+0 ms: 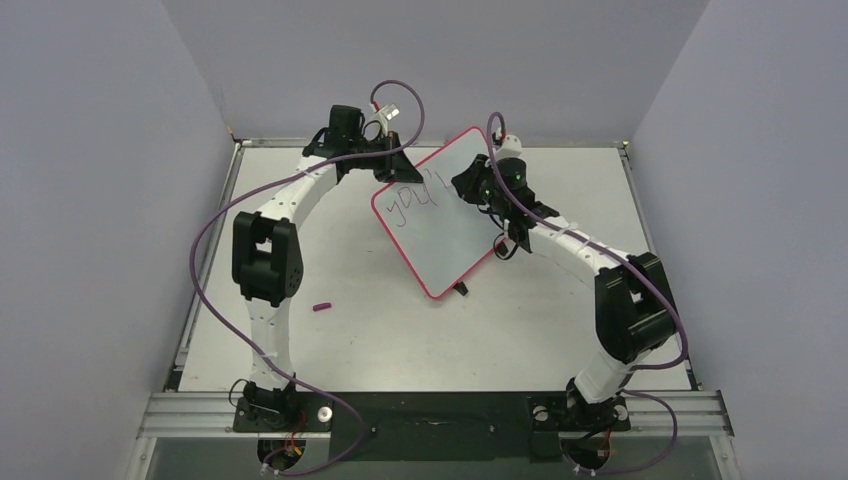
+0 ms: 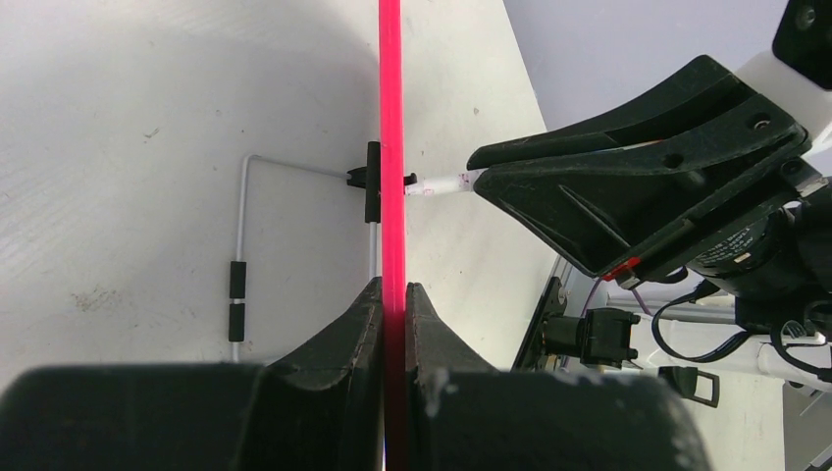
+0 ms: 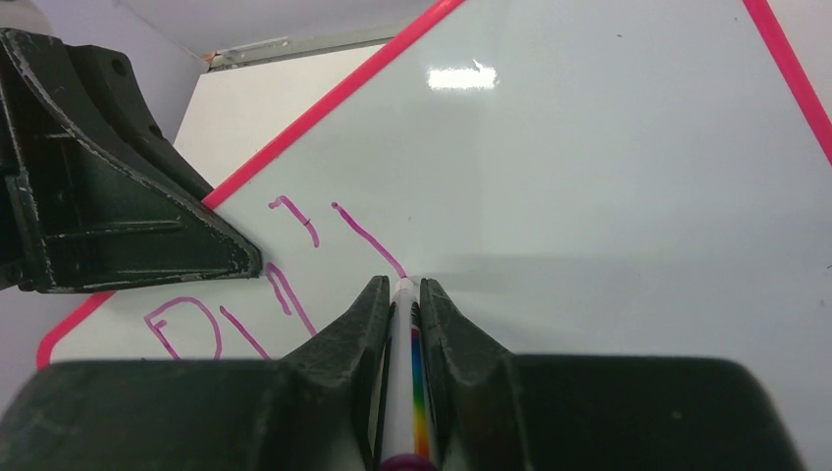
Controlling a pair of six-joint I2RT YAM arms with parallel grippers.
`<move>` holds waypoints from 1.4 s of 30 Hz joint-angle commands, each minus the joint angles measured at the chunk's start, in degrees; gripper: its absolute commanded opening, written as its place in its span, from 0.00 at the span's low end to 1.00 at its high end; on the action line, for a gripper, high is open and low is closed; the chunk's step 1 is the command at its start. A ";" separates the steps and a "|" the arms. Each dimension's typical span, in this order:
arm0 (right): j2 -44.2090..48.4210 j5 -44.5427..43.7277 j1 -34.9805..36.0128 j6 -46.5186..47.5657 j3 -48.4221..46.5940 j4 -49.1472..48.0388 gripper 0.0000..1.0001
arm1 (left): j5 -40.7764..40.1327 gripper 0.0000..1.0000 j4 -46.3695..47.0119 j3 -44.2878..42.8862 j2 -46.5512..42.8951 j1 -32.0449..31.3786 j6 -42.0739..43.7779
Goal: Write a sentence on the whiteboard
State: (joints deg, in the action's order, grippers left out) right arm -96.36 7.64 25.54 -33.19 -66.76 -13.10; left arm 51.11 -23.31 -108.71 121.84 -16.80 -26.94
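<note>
Pinched in the right claw (image 3: 397,294), a marker (image 3: 404,392) touches the whiteboard (image 1: 445,235), which the left claw (image 2: 392,289) clamps by its rim above the table's (image 1: 560,330) far middle; roughly one word of the sentence (image 1: 414,198) is written, with most left to do.

Light is soft, even and bright, falling from above; in the top view the arms (image 1: 290,200) cast only faint, blurred shadows on the table (image 1: 420,330). Well ahead of the right gripper (image 3: 402,285) a small white glare patch sits on the board (image 3: 608,196), and just past its fingertips (image 3: 373,294) a pale grey shadow band crosses it. The lettering (image 3: 281,283) left of them is sharp; the pen (image 3: 410,373) between them blurs toward the lens. Between the left gripper (image 2: 392,285) fingers (image 2: 368,304) the rim (image 2: 391,98) glows oversaturated pink; the gripper's near body is blurred.
</note>
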 commanded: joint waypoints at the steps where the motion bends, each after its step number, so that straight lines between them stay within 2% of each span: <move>1: 2.04 -0.78 0.20 0.82 2.28 -0.22 0.00 | 6.96 0.00 5.13 -2.52 -5.56 -0.60 -1.86; 12: 2.67 -0.68 0.34 0.41 2.52 -0.24 0.00 | 6.80 0.00 5.00 -2.41 -5.44 -0.61 -1.72; 42: -3.58 0.34 0.30 -0.07 -9.27 2.12 0.00 | 6.95 0.00 4.68 -2.39 -5.21 -0.71 -1.20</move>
State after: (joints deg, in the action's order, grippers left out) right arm -98.83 7.55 25.58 -33.28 -72.90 -10.15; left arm 51.20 -23.29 -108.71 121.84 -16.93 -26.59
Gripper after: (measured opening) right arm 0.107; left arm 0.040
